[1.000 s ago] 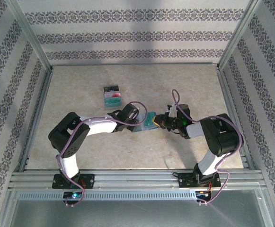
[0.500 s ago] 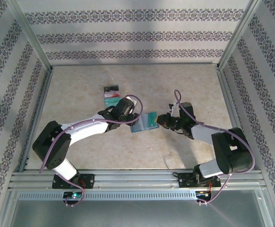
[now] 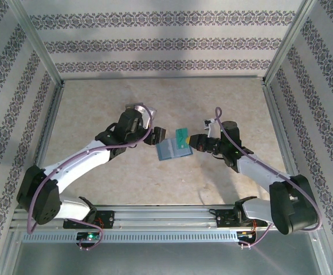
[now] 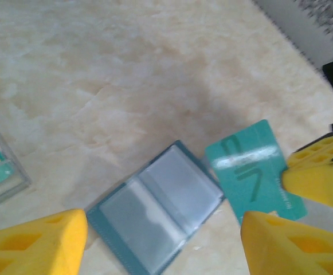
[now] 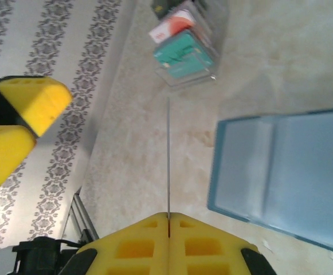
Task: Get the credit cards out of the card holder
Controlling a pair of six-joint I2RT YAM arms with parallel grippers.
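My right end effector (image 3: pixel 194 141) is pinched shut on a thin teal plastic card (image 4: pixel 252 172) just beside the open teal-blue folding card holder (image 4: pixel 155 209) lying flat on the beige table (image 3: pixel 212 103), and my left end effector (image 3: pixel 156 136) hovers spread wide above it.

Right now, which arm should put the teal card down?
The left arm, probably, after the right arm hands it over: the right arm's jaws are shut on the teal card, beside the open card holder. The left arm has its jaws open and empty.
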